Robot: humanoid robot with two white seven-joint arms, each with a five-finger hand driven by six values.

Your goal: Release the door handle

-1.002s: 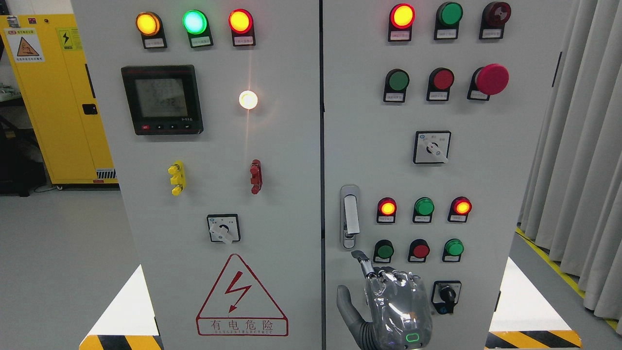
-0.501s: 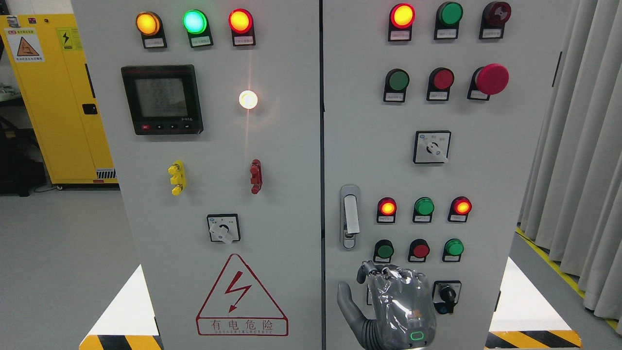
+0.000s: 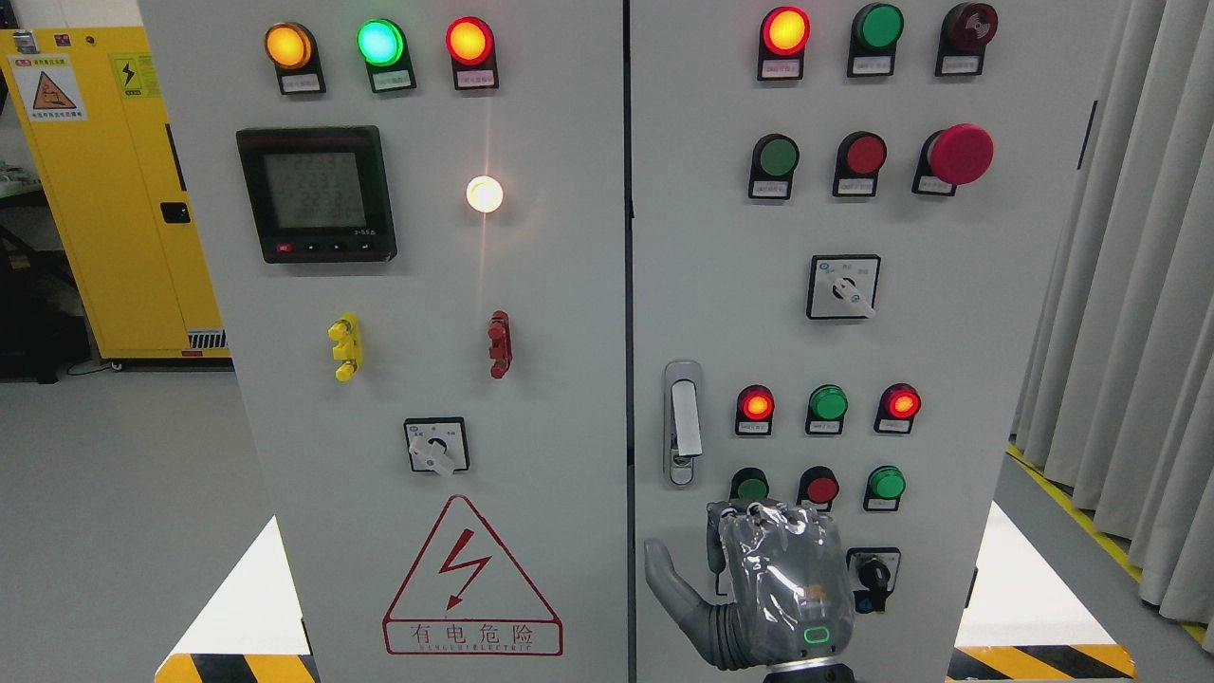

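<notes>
The silver door handle (image 3: 682, 422) stands upright in its recess on the right cabinet door (image 3: 948, 379), close to the seam between the two doors. My right hand (image 3: 770, 583), grey under a clear cover, comes up from the bottom edge below the handle and a little to its right. Its four fingers (image 3: 749, 520) are curled against the door panel and the thumb sticks out to the left. The hand holds nothing and a clear gap separates it from the handle. My left arm does not show.
Buttons and lamps (image 3: 820, 486) sit just above the hand, and a black rotary switch (image 3: 871, 577) lies right beside it. The left door (image 3: 427, 379) carries a meter and a warning triangle. A yellow cabinet (image 3: 104, 190) stands far left, grey curtains (image 3: 1129, 332) on the right.
The index finger, stretched up toward the handle a second ago, has curled in with the others. The hand has risen slightly and the thumb has swung further left.
</notes>
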